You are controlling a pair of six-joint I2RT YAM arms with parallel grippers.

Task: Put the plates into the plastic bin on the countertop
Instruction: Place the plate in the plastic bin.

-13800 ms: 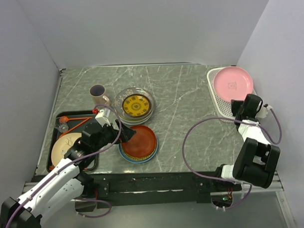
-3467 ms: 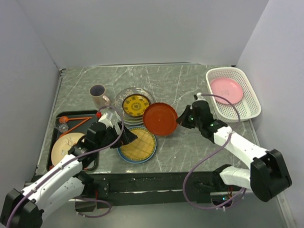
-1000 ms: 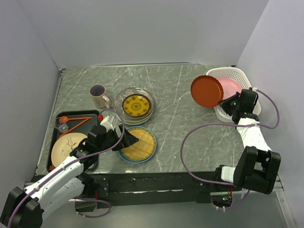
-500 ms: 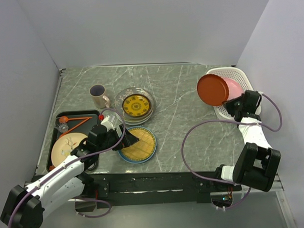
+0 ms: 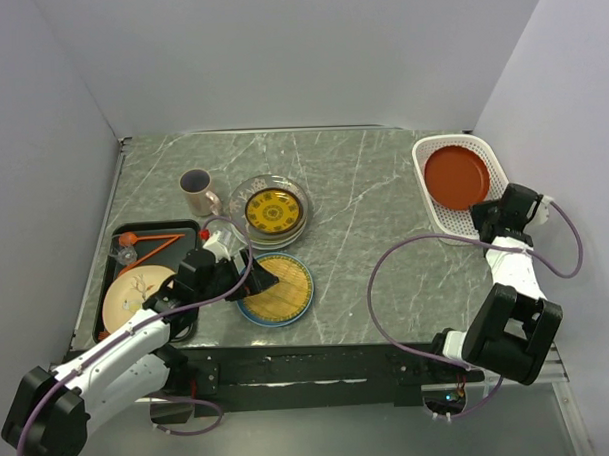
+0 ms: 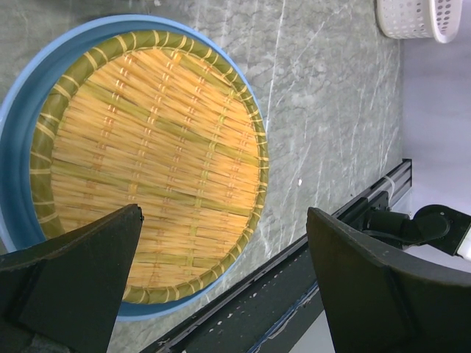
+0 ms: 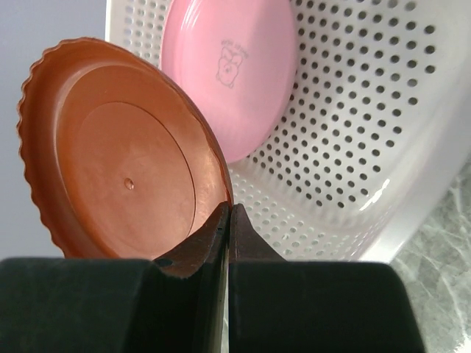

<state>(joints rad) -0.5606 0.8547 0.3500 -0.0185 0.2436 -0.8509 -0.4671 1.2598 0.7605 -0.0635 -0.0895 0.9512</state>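
Printing on the pink plate point(image 7: 228, 70) is too small to read, and only the right wrist view shows it. Right gripper point(image 7: 229, 213) pinches the red plate point(image 7: 125, 184) by its rim inside the plastic bin point(image 5: 424, 179), upper right overhead. Left gripper point(image 6: 224, 220) hangs spread wide over the yellow woven plate point(image 6: 147, 162), near the front edge of the countertop point(image 5: 356, 256).

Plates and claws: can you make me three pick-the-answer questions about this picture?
1. Where is the pink plate? A on the floor B in the white bin C on a shelf
2. What colour is the plate in the right claw? A red B green C purple
3. How is the left claw? A squeezed shut B holding a ball C wide open
Answers: B, it lies inside the bin; A, the claw pinches the red plate's rim; C, its fingers stand apart over the woven yellow plate.
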